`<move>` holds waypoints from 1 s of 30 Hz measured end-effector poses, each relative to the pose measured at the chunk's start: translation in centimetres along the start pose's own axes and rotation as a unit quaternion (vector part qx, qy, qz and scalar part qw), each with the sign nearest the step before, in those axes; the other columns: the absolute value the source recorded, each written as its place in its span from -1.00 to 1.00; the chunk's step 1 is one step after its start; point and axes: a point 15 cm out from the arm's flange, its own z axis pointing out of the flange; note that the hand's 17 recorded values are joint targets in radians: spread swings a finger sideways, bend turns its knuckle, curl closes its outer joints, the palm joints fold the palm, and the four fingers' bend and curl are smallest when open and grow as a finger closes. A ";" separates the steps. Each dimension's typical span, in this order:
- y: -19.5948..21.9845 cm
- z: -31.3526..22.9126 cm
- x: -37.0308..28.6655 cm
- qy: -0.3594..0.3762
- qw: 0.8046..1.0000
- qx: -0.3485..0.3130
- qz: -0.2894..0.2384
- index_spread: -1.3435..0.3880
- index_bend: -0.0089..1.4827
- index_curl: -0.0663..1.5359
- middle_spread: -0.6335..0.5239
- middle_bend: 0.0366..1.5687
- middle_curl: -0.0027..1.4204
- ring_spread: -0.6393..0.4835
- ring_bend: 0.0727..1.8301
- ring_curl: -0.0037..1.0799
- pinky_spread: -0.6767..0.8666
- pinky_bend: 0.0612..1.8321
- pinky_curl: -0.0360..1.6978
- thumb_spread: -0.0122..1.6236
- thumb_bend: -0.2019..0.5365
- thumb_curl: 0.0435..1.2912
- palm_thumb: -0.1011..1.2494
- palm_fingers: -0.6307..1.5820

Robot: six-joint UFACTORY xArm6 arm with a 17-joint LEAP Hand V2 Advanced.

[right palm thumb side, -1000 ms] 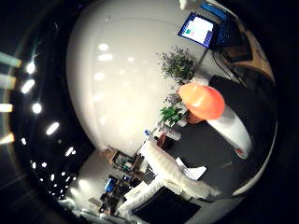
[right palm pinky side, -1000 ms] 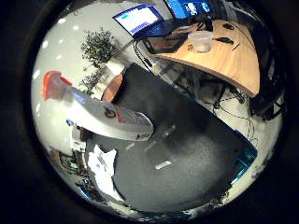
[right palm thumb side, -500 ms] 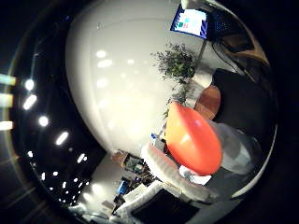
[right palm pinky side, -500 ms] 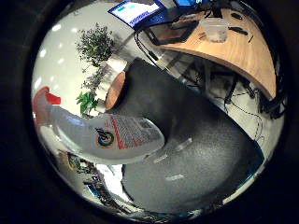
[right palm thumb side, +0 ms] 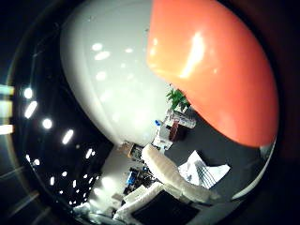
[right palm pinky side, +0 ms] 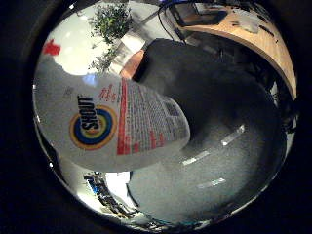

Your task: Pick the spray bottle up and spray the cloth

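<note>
A white spray bottle (right palm pinky side: 107,117) with a round yellow and blue label and a red label panel fills much of the right little finger side palm view, so it is close to my palm. Its orange spray head (right palm thumb side: 211,66) fills the upper part of the right thumb side palm view. Part of my hand shows at the bottom of that view. A crumpled white cloth (right palm thumb side: 206,172) lies on the dark surface past the spray head in the right thumb side palm view.
A dark grey surface (right palm pinky side: 219,97) with short white strips (right palm pinky side: 232,136) spreads behind the bottle. A wooden desk (right palm pinky side: 268,44) stands beyond it. Potted plants (right palm pinky side: 112,19) and a brown round object (right palm pinky side: 134,63) sit at the far edge.
The bottle and its orange head have grown to fill much more of both views. The camera has closed in on the bottle.
</note>
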 end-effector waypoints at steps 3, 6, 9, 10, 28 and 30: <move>-0.1 0.3 0.3 0.000 1.000 -0.001 0.003 0.36 -0.79 -0.55 0.38 -0.77 -0.57 0.66 -0.69 -0.51 0.65 -0.28 -0.69 0.36 -0.50 -0.35 -0.11 -0.21; -0.8 0.5 0.2 -0.004 1.000 0.006 0.006 0.31 -0.82 -0.61 0.11 -0.63 -0.52 0.38 -0.42 -0.42 0.60 -0.27 -0.71 0.35 -0.48 -0.33 0.00 0.00; -1.0 0.6 0.6 -0.006 1.000 0.010 0.014 0.17 -0.82 -0.66 -0.30 -0.38 -0.42 -0.21 -0.10 -0.29 0.15 -0.16 -0.72 0.34 -0.48 -0.30 0.10 0.29; -1.2 0.5 0.6 -0.007 1.000 0.013 0.015 0.12 -0.82 -0.67 -0.41 -0.33 -0.39 -0.35 -0.01 -0.25 -0.14 -0.03 -0.69 0.29 -0.48 -0.28 0.16 0.47; -2.4 1.5 -1.5 -0.046 0.999 0.017 0.011 0.23 0.48 -0.10 -0.26 0.58 0.05 -0.24 0.50 0.13 -0.54 0.42 -0.34 0.36 -0.30 0.13 0.68 0.71; -2.3 1.8 -2.4 -0.063 0.998 0.007 0.011 0.24 0.50 -0.10 -0.24 0.60 0.05 -0.23 0.51 0.12 -0.53 0.42 -0.33 0.33 -0.34 0.19 0.70 0.70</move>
